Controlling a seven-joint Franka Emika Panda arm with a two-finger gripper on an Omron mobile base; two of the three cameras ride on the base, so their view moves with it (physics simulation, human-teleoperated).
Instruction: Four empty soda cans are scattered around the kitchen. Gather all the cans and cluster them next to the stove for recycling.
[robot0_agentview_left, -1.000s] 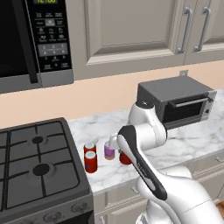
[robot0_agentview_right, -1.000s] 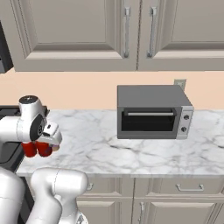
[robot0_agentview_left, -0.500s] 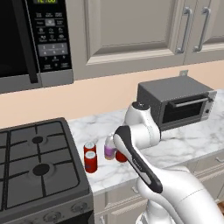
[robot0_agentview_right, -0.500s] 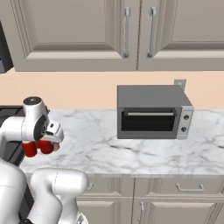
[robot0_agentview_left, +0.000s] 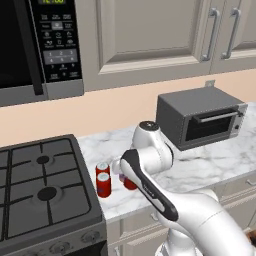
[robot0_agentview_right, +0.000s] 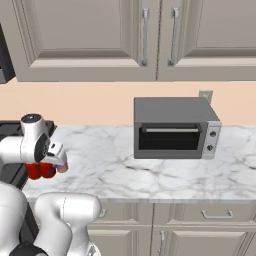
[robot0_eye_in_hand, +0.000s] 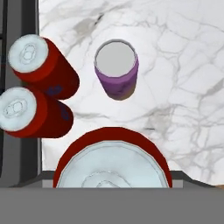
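Two red soda cans (robot0_eye_in_hand: 41, 61) (robot0_eye_in_hand: 33, 113) stand side by side on the marble counter (robot0_eye_in_hand: 175, 87), right against the stove (robot0_eye_in_hand: 17, 52) edge. A purple soda can (robot0_eye_in_hand: 116, 70) stands a short way from them. A third red can (robot0_eye_in_hand: 113, 162) sits close under the hand, and my gripper (robot0_eye_in_hand: 113, 175) is shut on it, its jaws hugging both sides. In the left base view the stove (robot0_agentview_left: 45, 195) has the two red cans (robot0_agentview_left: 103, 178) just to its right, and the held can (robot0_agentview_left: 129, 184) shows below my arm. The right base view shows red cans (robot0_agentview_right: 40, 171) under my hand.
A grey toaster oven (robot0_agentview_left: 200, 120) stands further right on the counter (robot0_agentview_right: 125, 170). The microwave (robot0_agentview_left: 35, 45) hangs above the stove, with cabinets (robot0_agentview_right: 145, 40) over the counter. The counter's front edge runs close to the cans.
The arm has swung a little towards the stove and dipped slightly, bringing the held red can closer to the other cans. Those cans have not moved.
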